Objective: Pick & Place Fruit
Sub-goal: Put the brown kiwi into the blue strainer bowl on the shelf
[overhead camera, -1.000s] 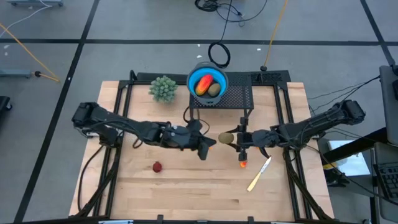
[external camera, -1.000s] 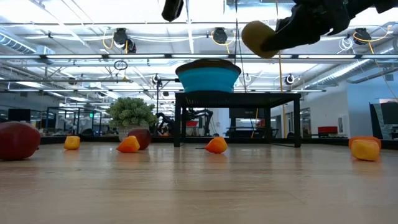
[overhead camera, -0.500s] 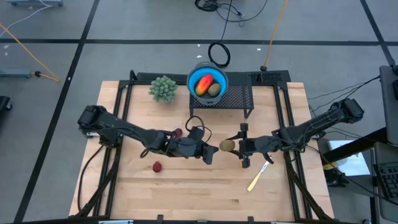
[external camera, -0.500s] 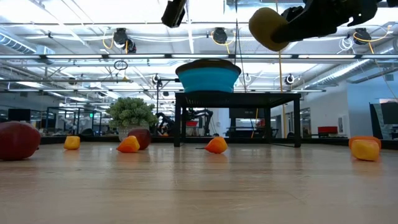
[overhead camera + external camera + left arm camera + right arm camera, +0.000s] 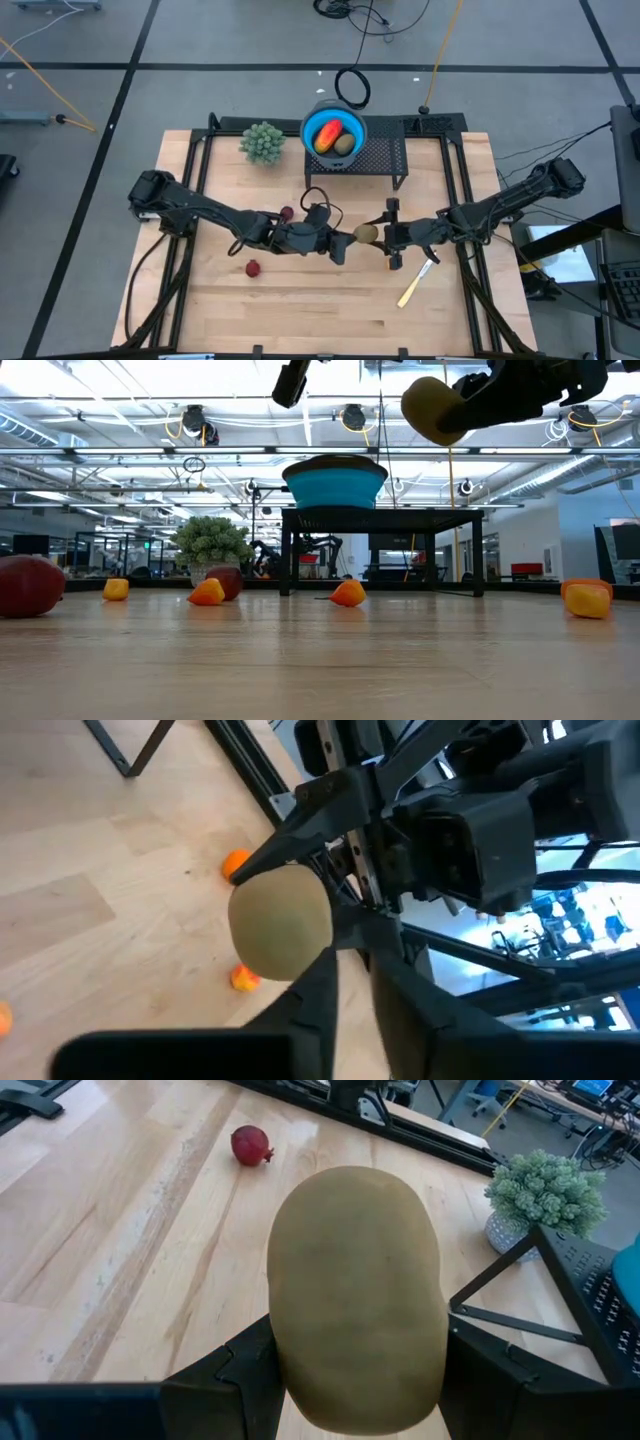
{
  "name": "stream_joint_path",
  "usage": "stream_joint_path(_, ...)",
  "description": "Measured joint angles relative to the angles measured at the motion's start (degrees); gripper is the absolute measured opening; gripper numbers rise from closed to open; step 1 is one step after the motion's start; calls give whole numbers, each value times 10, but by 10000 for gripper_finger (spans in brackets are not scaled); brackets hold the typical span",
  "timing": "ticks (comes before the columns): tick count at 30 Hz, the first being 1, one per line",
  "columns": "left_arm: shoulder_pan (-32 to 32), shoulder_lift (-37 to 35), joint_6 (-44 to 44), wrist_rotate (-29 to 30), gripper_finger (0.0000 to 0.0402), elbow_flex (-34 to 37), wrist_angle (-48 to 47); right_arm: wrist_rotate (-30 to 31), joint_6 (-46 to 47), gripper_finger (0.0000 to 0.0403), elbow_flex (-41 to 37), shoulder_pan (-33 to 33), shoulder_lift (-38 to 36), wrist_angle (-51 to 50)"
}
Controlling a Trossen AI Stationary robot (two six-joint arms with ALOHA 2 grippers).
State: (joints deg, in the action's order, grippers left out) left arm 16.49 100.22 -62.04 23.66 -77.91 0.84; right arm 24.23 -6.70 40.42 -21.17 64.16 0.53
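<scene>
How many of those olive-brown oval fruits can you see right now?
2. One olive-brown oval fruit lies in the blue bowl; the other is gripped by the right hand above mid-table. More could hide under the arms.

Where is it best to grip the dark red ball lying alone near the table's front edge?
Probably across the round middle of the dark red ball, coming straight down from above: it is round and lies free on the table, with nothing touching it, so fingers fit on both sides.
</scene>
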Motion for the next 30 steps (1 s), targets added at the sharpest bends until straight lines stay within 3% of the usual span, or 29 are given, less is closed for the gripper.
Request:
stream_joint_path(16, -2, 5, -15, 40, 281, 0, -3, -2, 0, 199, 0, 0, 0, 0)
stream_joint_path(23, -11, 33, -30, 29, 330, 1, -3, -3, 0, 199, 0, 0, 0, 3)
stream_joint_path(30, -20, 58, -71, 17, 344, 0, 19, -3, 14, 199, 0, 0, 0, -1)
